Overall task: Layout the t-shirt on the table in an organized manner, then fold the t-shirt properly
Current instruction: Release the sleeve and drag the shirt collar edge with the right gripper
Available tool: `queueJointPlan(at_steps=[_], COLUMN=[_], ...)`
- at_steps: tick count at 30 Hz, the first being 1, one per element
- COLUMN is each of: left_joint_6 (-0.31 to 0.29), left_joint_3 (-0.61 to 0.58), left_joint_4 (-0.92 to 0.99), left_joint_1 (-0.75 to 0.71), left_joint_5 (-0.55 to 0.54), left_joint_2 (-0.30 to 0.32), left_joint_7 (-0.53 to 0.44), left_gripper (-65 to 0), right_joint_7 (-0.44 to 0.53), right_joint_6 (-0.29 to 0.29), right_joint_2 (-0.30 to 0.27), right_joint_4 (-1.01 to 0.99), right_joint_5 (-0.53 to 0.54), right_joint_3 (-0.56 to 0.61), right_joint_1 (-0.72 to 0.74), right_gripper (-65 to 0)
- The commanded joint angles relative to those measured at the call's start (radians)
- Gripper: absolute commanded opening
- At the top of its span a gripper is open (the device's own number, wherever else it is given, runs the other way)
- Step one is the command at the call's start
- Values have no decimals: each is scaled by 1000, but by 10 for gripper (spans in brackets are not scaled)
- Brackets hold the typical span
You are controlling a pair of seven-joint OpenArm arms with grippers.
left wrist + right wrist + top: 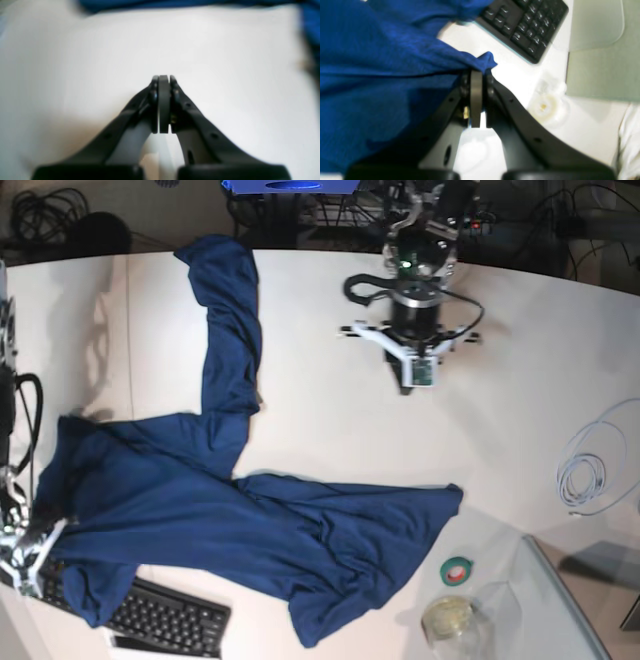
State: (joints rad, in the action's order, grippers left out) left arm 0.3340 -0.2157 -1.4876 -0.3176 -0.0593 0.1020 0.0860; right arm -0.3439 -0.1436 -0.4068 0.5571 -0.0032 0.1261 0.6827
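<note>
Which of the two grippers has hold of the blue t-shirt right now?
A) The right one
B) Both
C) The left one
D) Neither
A. In its wrist view the right gripper is shut on a bunched edge of the t-shirt, while the left gripper is shut on nothing over the bare white table.
</note>
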Motion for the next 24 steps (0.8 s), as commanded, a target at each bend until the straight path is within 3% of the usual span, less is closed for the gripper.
queueJointPlan(at_steps=[1,4,6,9,10,11,13,15,17,20,24], left_joint_6=[-11,-11,-11,-11,-11,-11,-11,-11,-11,-11,-11], left_joint_3=[17,86,126,163,170,175,175,175,175,177,178], left_joint_4=[-37,-71,-81,-83,-83,-83,-80,-77,-81,-83,-84], left_joint_1=[-12,-55,-71,-84,-87,-90,-91,-91,-90,-84,-82], left_joint_5=[9,9,9,9,9,9,9,9,9,9,9], left_joint_2=[3,23,25,25,25,25,25,29,29,29,29], left_joint_7=[-33,-33,-33,-33,-33,-33,-33,-33,-35,-35,-36], left_gripper=[-650,-650,-650,-650,-650,-650,-650,-650,-650,-650,-650], right_joint_7=[58,168,185,96,33,-40,-133,-172,-206,-274,-327], right_joint_6=[63,203,240,249,243,236,164,29,-49,-98,-106], right_joint_2=[-20,-20,-17,7,9,12,15,15,29,84,185], right_joint_4=[-38,-93,-93,-87,-62,-13,199,513,745,909,907], right_joint_5=[-1,1,1,1,4,7,33,68,104,113,113], right_joint_3=[-7,-7,-6,-7,-7,-9,-9,-9,-9,-3,-1], right_joint_1=[61,84,82,82,75,36,-99,-295,-446,-555,-582], right_gripper=[-602,-558,-446,-224,-176,-170,-194,-210,-210,-204,-209])
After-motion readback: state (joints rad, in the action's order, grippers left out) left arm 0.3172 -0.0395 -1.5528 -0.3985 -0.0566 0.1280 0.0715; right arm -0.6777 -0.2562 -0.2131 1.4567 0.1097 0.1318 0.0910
